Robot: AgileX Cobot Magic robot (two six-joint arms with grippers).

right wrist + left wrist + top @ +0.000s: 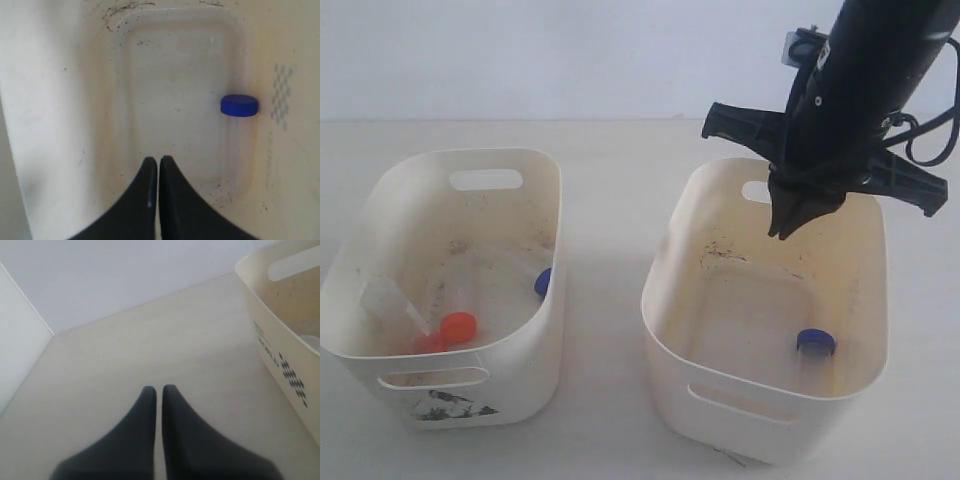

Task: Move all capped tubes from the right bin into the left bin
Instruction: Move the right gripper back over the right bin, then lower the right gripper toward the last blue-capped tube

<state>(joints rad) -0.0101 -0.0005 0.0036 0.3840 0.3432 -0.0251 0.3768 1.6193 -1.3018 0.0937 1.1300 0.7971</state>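
The right bin point(670, 330) holds one blue-capped tube point(815, 343), lying against its right wall; the same tube point(239, 106) shows in the right wrist view. My right gripper point(788, 228) hangs shut and empty over that bin's back rim, up and left of the tube; its tips point(158, 161) point at the bin floor. The left bin point(535, 380), smudged in front, holds two orange-capped tubes point(458, 325) lying near its front and a blue cap point(543, 282) by its right wall. My left gripper point(159, 389) is shut over bare table beside a bin wall point(280, 360); the exterior view does not show it.
Both bins stand on a pale tabletop point(605, 400) with a gap between them. A light wall point(520, 50) runs behind. Cables point(930, 130) trail from the right arm above the right bin's back right corner.
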